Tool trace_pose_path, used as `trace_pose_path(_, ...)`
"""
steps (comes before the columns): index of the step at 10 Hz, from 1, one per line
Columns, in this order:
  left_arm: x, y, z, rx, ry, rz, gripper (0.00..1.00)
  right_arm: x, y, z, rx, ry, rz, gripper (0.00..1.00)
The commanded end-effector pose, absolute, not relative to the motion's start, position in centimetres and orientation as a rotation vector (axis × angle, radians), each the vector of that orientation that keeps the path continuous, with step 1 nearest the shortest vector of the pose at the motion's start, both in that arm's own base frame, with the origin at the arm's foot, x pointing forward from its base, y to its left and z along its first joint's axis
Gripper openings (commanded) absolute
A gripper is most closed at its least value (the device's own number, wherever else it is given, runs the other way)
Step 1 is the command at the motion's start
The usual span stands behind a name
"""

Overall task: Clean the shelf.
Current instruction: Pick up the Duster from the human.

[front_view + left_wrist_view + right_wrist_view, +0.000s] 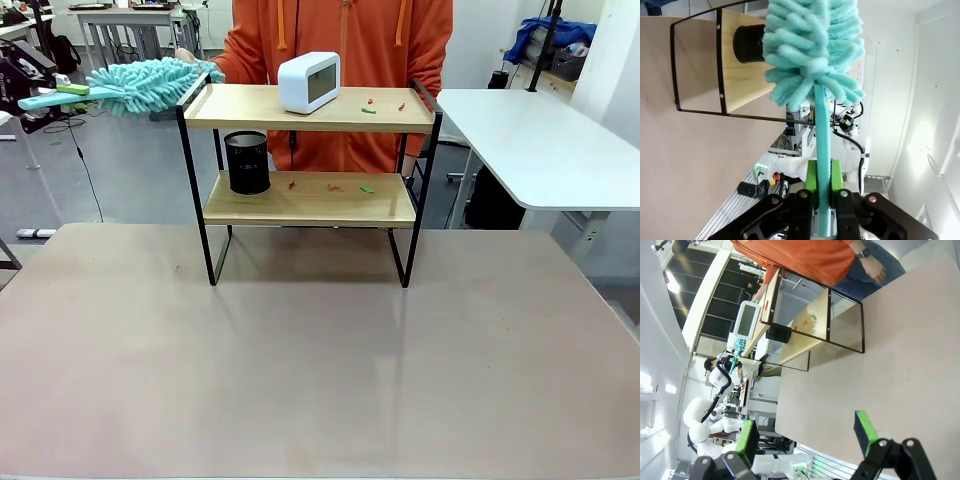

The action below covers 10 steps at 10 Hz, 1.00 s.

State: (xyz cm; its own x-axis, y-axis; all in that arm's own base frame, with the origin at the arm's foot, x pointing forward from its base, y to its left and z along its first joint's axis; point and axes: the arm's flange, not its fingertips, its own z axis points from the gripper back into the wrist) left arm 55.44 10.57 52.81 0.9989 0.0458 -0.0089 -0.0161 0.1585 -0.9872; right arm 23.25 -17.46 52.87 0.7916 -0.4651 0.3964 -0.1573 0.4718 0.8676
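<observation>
- Gripping the duster (812,55) by its handle, the left end effector (823,176) holds the head at the shelf's (250,106) top-left corner, likely ready to sweep.
- Scraps (368,111) litter both shelf boards.
- The right end effector (806,433) hangs open, well short of the shelf.
- The shelf stands on the surface (300,380).

My left gripper (823,182) pinches the teal handle of a fluffy teal duster (810,45) between its green pads (811,176). The duster's head overlaps the shelf (740,85), where a black cup (747,44) stands on a wooden board. A beige table (690,175) lies beneath.
</observation>
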Motion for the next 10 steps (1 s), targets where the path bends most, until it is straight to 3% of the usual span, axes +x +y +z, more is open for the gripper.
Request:
trace_pose_path(1, 55.2, 10.8, 52.9, -1.410, -0.037, 0.023, 0.00, 23.7, -17.5, 53.2, 1.087, -0.684, -0.184, 1.00)
trace_pose_path(3, 54.6, 10.2, 53.4, -1.412, -0.051, 0.008, 0.00, 23.7, -17.5, 53.2, 1.087, -0.684, -0.184, 1.00)
trace_pose_path(5, 50.7, 10.6, 55.5, -1.359, -0.100, -0.060, 0.00, 23.7, -17.5, 53.2, 1.087, -0.684, -0.184, 1.00)
trace_pose_path(7, 41.7, 12.5, 58.9, -1.170, -0.204, -0.123, 0.00, 23.7, -17.5, 53.2, 1.087, -0.684, -0.184, 1.00)
trace_pose_path(10, 27.5, 15.7, 59.1, -0.922, -0.360, -0.149, 0.00, 23.7, -17.5, 53.2, 1.087, -0.684, -0.184, 1.00)
